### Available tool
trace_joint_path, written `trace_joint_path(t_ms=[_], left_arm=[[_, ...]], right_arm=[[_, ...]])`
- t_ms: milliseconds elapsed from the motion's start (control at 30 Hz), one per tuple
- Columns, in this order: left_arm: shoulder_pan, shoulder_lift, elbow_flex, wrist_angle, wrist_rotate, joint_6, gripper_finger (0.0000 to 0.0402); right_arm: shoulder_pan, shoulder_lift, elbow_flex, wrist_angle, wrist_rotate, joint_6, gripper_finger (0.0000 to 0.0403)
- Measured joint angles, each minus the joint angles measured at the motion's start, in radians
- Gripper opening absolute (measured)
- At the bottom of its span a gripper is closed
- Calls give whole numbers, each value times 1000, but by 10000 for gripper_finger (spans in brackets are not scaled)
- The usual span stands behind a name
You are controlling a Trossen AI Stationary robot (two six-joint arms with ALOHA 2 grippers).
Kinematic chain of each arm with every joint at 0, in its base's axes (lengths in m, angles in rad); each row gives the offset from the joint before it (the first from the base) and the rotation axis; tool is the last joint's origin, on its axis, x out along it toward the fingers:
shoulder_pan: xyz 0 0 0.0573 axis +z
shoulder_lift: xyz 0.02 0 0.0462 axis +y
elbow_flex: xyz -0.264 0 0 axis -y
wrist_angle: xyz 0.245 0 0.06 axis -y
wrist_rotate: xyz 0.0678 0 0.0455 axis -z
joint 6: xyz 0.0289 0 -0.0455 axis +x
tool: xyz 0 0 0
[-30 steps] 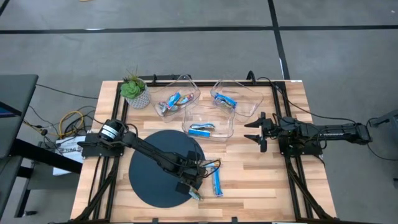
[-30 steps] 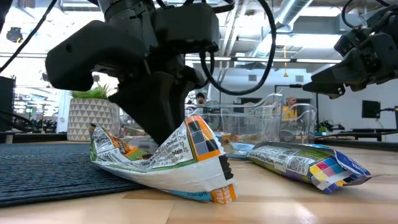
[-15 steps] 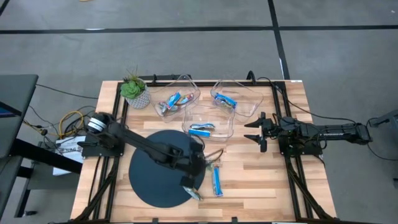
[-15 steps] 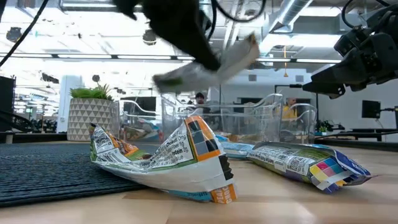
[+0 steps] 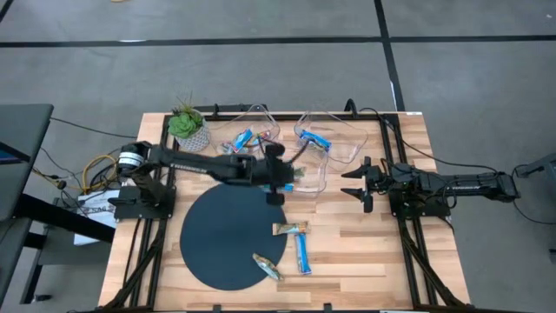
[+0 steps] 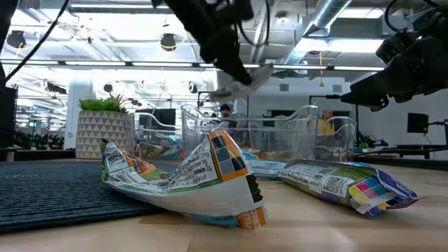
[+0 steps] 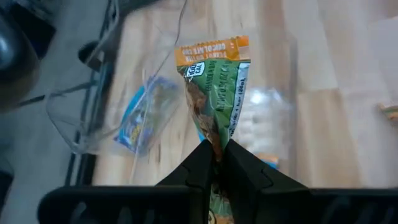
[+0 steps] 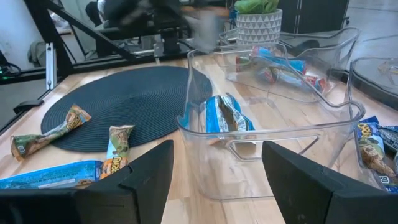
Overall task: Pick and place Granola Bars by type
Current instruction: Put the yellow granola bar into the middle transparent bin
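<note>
- At centre of the high view, the left tool [image 5: 280, 176] sits over the near edge of the middle clear bin [image 5: 314, 178], its arm stretched almost level from the left side of the tabletop [image 5: 347, 252].
- The left wrist view alone shows the grip: the fingers [image 7: 239, 169] are pinched narrow on the lower end of a green granola bar with an orange end [image 7: 214, 93], which stands up above a bin holding a blue bar [image 7: 140, 118].
- The low view shows this bar raised clear of the tabletop, in the upper middle of the frame [image 6: 245, 78].
- In the lower centre of the high view, three bars lie loose: one on the round dark mat [image 5: 217, 239] near its lower edge [image 5: 268, 267], one at the mat's right edge [image 5: 290, 229], and a blue one on bare wood just beside it [image 5: 303, 253].
- The upper-centre bins hold further bars: left bin [image 5: 236, 143], right bin [image 5: 315, 139].
- The right wrist view shows a blue bar inside the nearest bin [image 8: 227, 115], unclear from above.
- At right of the high view, the right tool [image 5: 358, 183] waits with its fingers spread wide, holding nothing.
- A potted plant [image 5: 188, 127] stands at upper left of the tabletop.
</note>
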Motion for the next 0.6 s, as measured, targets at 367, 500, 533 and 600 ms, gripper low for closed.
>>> trace_joint_path(t_ms=[367,500,533,600], left_arm=[[127,107,-8,30,209,12,27],[134,120,-8,53,213,34,28],[134,119,-7,58,212,39,30],[133,119,-6,53,212,42,41]], right_arm=[[0,-1,0,1,0,0,240],[0,0,0,-1,0,0,240],[0,0,0,0,0,0,240],[0,0,0,0,0,0,240]])
